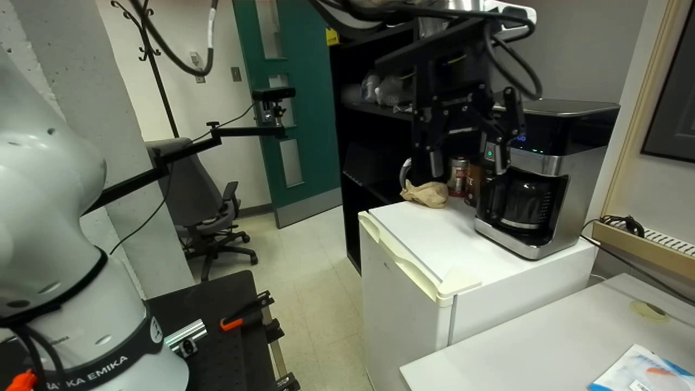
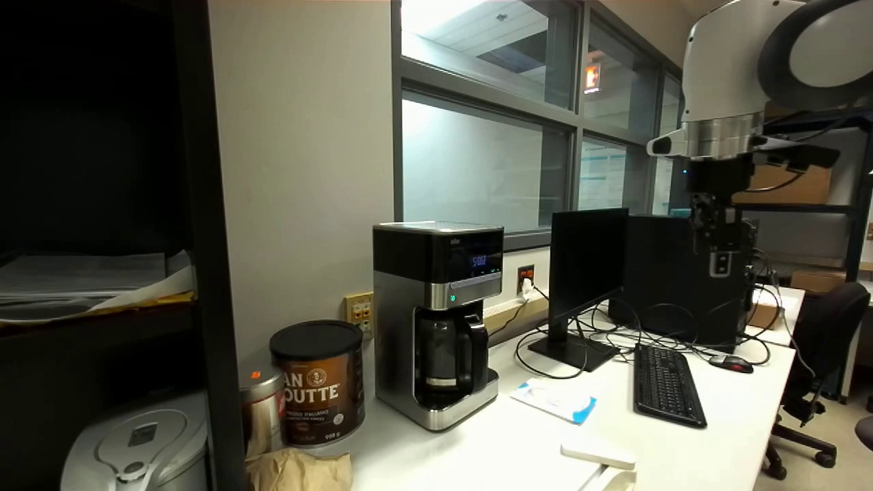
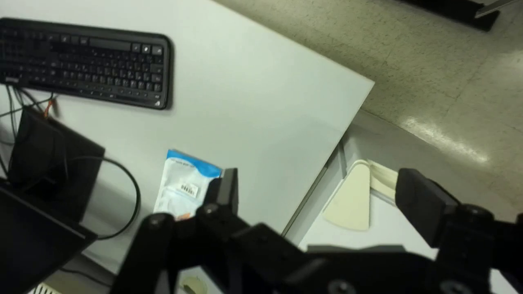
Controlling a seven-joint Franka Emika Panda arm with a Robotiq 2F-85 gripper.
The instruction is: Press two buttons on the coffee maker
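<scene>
The coffee maker stands upright on the white fridge top, and it also shows in an exterior view. It is black and silver with a glass carafe inside. A blue clock display, small green lights and a green-lit button show on its front. My gripper points down, open and empty, apart from the coffee maker; it also shows in an exterior view. In the wrist view the fingers are wide apart above the fridge corner and desk. The coffee maker is out of the wrist view.
The fridge adjoins a white desk. A monitor, keyboard and blue-white packet are on the desk. A coffee can and paper bag stand beside the coffee maker. A black shelf rises behind.
</scene>
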